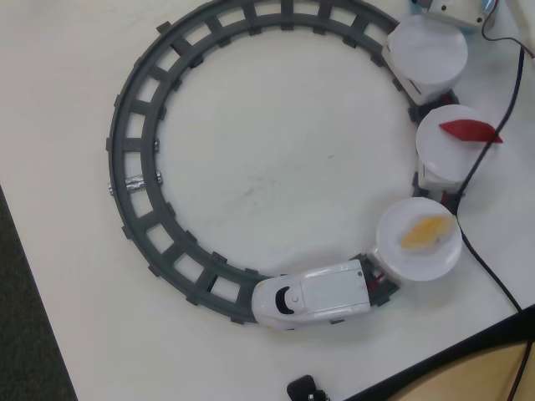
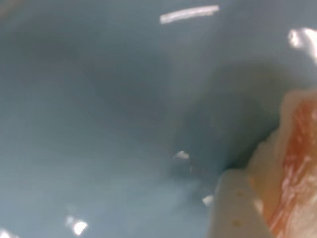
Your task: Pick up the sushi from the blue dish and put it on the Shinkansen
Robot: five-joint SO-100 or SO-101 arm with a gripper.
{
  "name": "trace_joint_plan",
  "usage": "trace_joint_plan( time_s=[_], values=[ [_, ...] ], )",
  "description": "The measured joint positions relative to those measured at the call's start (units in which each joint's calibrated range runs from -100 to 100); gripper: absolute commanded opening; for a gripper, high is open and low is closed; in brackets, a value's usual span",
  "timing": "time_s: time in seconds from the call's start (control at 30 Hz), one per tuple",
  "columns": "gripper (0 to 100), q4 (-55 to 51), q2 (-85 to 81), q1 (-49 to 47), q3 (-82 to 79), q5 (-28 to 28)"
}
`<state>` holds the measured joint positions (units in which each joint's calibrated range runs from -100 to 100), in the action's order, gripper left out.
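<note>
Item 1: small white toy sushi with red-pink stripes (image 2: 297, 168), blurred, at the right edge of the wrist view, lying on the glossy light-blue dish (image 2: 99, 124) that fills that view. Only the dish's edge shows in the overhead view, at the top right; the sushi is not visible there.

Item 2: gripper. 1 pale finger (image 2: 237, 208) shows against the sushi's near side; the other is out of frame, so whether the claw is spread or pinching cannot be told.

Step, as judged: the pick-up at the dish. Next move calls for a firm hold, a lift, and a carry to the train.

Item 3: white plastic Shinkansen (image 1: 313, 296) on a dark grey circular track (image 1: 138, 159), pulling 3 round white plates. The rearmost (image 1: 426, 50) is bare, the likeliest landing spot; 1 holds a red piece (image 1: 468, 131), 1 a yellow-orange piece (image 1: 425, 230).

Surface: white table (image 1: 267, 167), black cable (image 1: 485, 251), dark floor at the left.
</note>
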<state>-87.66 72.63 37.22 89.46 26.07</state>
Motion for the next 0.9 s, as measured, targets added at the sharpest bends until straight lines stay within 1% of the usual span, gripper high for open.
trace_joint_plan(
  time_s=[0.13, 0.3, 0.5, 0.63, 0.9],
  values=[
    [2, -4.1, -0.7, 2.2, 3.9, -1.6],
    [2, -10.8, -8.7, 2.0, 4.2, -2.4],
    [2, -11.1, -16.6, 3.9, 4.3, -3.7],
    [2, -11.1, -19.7, 3.1, 4.3, -3.7],
    [2, -11.1, -25.6, 2.6, 4.3, -5.7]
  ],
)
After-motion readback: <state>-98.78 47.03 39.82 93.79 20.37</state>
